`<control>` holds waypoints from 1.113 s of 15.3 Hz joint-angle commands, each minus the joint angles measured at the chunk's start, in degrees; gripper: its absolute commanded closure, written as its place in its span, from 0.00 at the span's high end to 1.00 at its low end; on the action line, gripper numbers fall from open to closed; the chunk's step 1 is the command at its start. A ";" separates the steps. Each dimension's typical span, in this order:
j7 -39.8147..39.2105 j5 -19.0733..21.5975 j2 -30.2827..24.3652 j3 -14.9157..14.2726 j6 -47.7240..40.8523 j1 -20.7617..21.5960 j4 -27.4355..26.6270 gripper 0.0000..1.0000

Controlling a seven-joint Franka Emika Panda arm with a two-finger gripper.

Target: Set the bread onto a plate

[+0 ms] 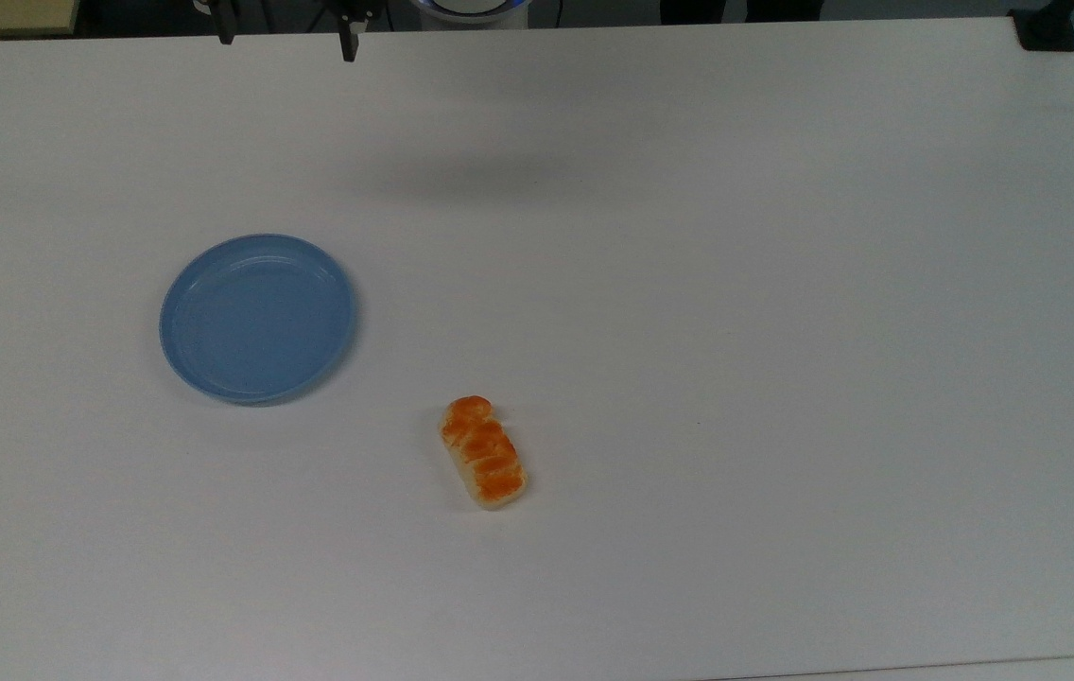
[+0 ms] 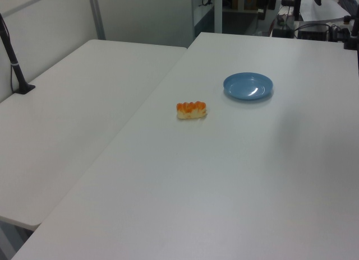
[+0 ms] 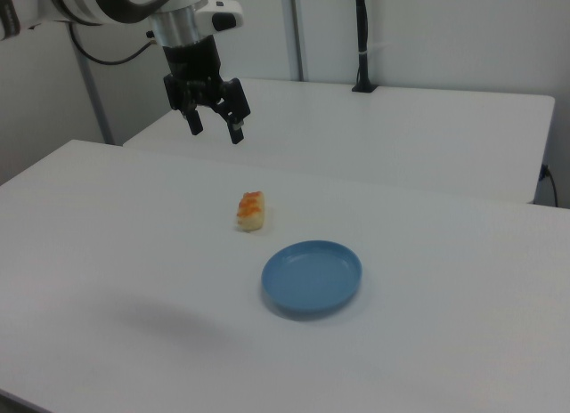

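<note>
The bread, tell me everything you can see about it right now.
The bread is a small oblong loaf with a glossy orange-brown top split into rounded segments and pale cream sides. It lies flat on the white table, top up, whole and untouched. In the top view its long axis runs slightly diagonal, and it sits lower right of the empty blue plate, clearly apart from it. In the right view the open hand hangs high above the table, away from the bread.

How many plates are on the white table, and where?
1. The plate lies empty on the table, apart from the bread, toward the top view's left. Nothing could hide another.
</note>
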 commanded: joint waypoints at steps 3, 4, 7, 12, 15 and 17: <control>0.52 1.39 -1.36 0.32 -0.24 -0.06 -1.73 1.00; 0.52 1.39 -1.36 0.32 -0.24 -0.06 -1.73 1.00; 0.43 1.30 -1.36 0.32 -0.24 0.03 -1.81 1.00; -0.09 1.22 -1.27 0.32 -1.56 0.38 -1.73 1.00; -0.10 1.22 -1.18 0.32 -1.47 0.29 -1.73 1.00; -0.27 1.22 -1.09 0.32 -1.21 0.29 -1.73 1.00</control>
